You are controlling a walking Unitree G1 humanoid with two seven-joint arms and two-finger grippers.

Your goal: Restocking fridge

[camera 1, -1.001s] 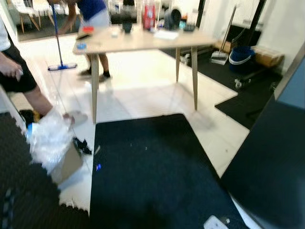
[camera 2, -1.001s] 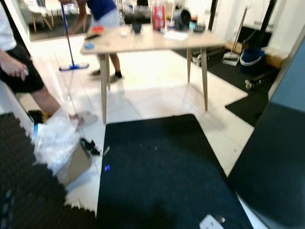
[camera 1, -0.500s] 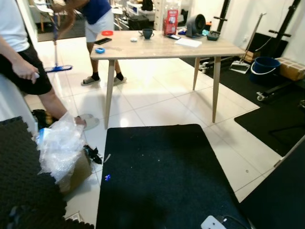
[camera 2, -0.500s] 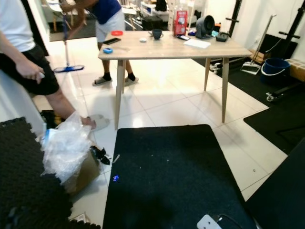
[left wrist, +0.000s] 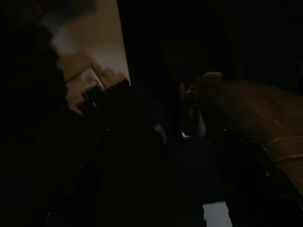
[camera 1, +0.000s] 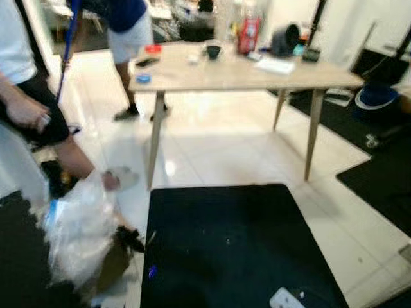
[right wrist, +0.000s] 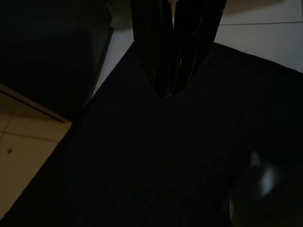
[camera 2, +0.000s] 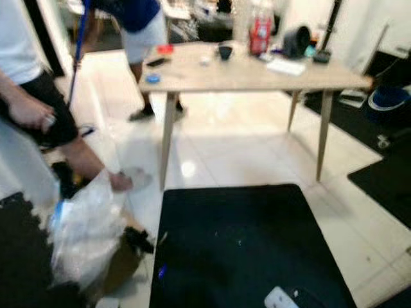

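Fridge may be the dark slab point(right wrist: 47, 42) beside the mat in the right wrist view, though the shade there is too deep to be sure. White floor tiles point(camera 1: 218, 154) spread across the room, and a black mat point(camera 1: 225, 250) lies in front of the robot. Beyond the mat stands a pale wooden table point(camera 1: 257, 74) on slanted legs.

At the robot's left, a person in a white shirt and black shorts point(camera 1: 26, 96) stands close to a crumpled clear plastic bag point(camera 1: 77, 231) that rests on a cardboard box point(camera 1: 112, 273). Behind the table, a second person in a blue top point(camera 1: 128, 25) holds a blue mop handle point(camera 1: 67, 45). A blue bucket point(camera 1: 379, 96) sits on the floor far to the right.

On the table are a red bottle point(camera 1: 249, 35), a sheet of paper point(camera 1: 276, 65), a dark cup point(camera 1: 213, 51) and a small blue object point(camera 1: 144, 78).

The right gripper point(right wrist: 168, 92) hangs over the mat with its fingers pressed together, holding nothing. The left wrist view is nearly black, so I cannot tell how the left gripper is set.
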